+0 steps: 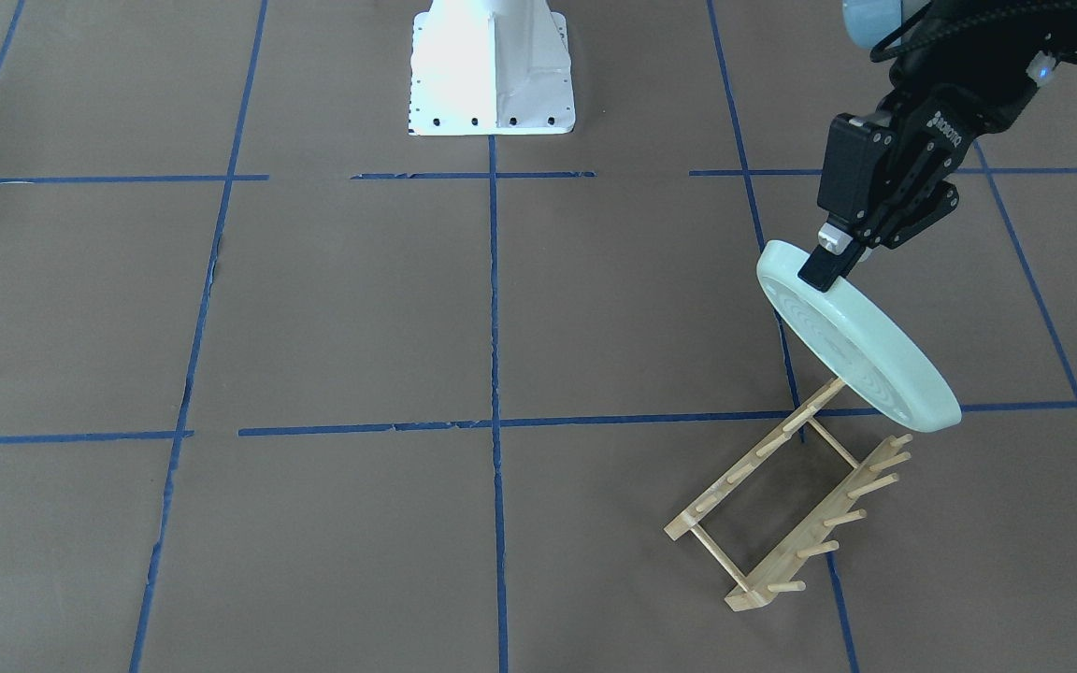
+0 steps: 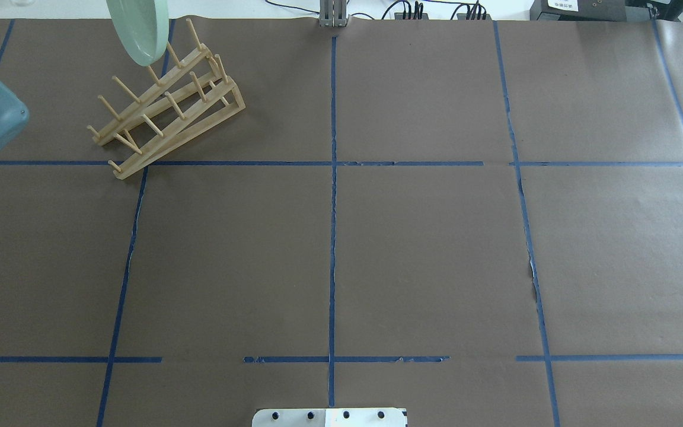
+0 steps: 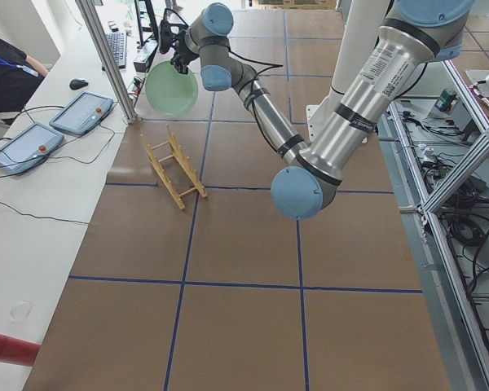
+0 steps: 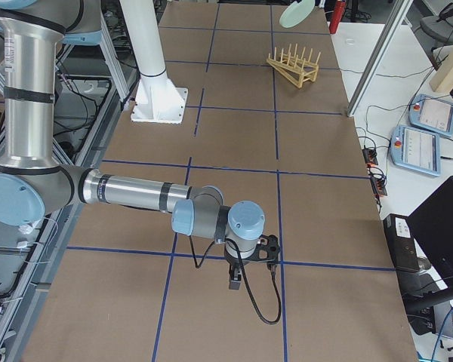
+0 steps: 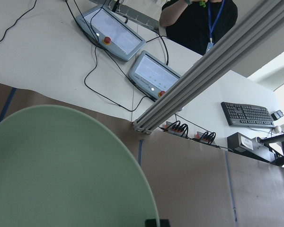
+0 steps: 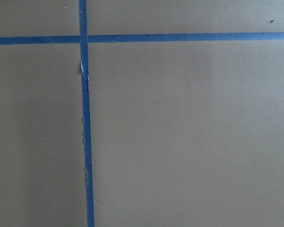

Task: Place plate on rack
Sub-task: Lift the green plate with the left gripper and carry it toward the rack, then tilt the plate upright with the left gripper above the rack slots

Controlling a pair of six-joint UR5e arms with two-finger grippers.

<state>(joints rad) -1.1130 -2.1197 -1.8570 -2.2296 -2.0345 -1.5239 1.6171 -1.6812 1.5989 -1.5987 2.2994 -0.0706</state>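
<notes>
My left gripper (image 1: 826,265) is shut on the upper rim of the pale mint-green plate (image 1: 861,341). It holds the plate tilted on edge in the air, its lower rim just above the far end of the light-wood rack (image 1: 791,505). The plate does not touch the pegs. The plate (image 2: 140,29) and rack (image 2: 163,107) show at the overhead view's top left, and the plate (image 5: 61,170) fills the left wrist view's lower left. My right gripper (image 4: 238,275) hangs low over the table far from the rack; I cannot tell if it is open or shut.
The robot's white base (image 1: 492,70) stands at the table's middle edge. An aluminium post (image 3: 106,57) rises by the table edge beyond the rack. Teach pendants (image 3: 81,112), cables and a seated person (image 3: 4,69) are at the side desk. Blue tape lines grid the brown table.
</notes>
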